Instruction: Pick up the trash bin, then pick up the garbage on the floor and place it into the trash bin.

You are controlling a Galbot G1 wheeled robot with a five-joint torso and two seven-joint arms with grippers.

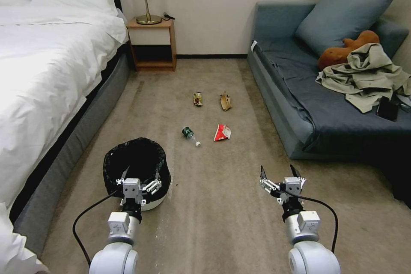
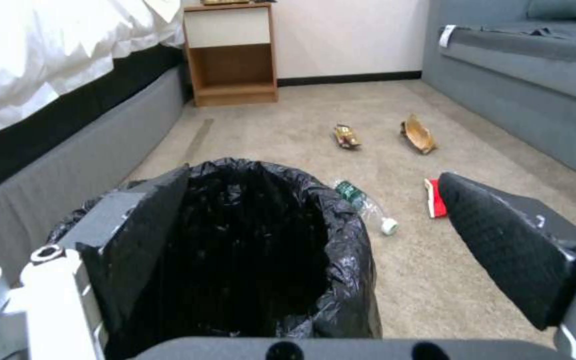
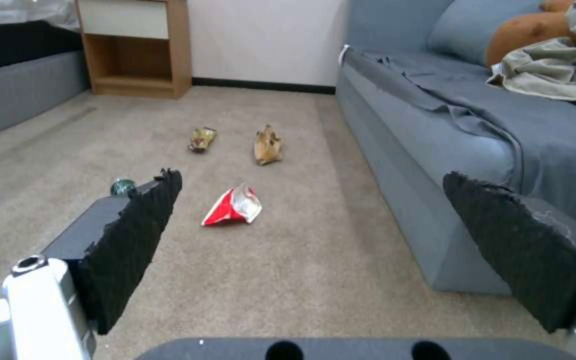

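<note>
1. Bin (image 1: pixel 141 167) stands on the floor near the bed, left gripper (image 1: pixel 141 176) spread wide at its rim.
2. Right gripper (image 1: pixel 280 174) hovers, spread wide.
3. Garbage (image 1: pixel 222 132) lies mid-floor.

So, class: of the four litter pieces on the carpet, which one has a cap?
The clear bottle with the green label: it ends in a white cap. The red-white wrapper, gold-brown wrapper and crumpled brown paper are capless.
</note>
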